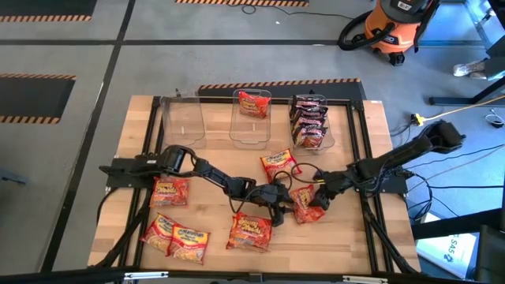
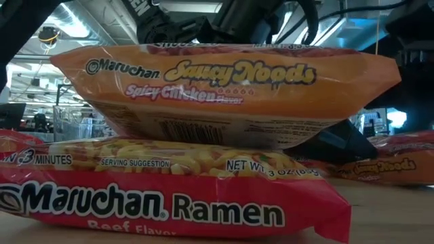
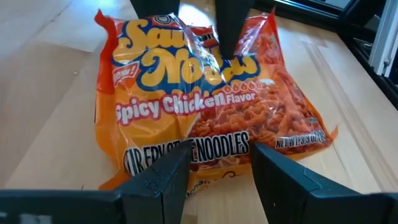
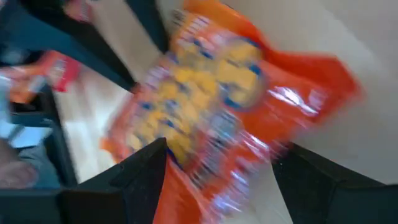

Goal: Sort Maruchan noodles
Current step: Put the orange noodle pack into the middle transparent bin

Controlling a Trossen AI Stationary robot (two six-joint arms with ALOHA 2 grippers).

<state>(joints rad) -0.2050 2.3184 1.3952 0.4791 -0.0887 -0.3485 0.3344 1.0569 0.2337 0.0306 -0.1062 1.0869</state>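
Both hands at table centre: right hand (image 1: pixel 313 207) part open over orange packet (image 1: pixel 306 201), left hand (image 1: pixel 278 202) open beside it

The right wrist view smears its orange packet (image 4: pixel 217 118) beyond reading; in the low view, stacked packets (image 2: pixel 203 163) hide most of the desk; the picture's edge crops the red packet (image 2: pixel 156 203).
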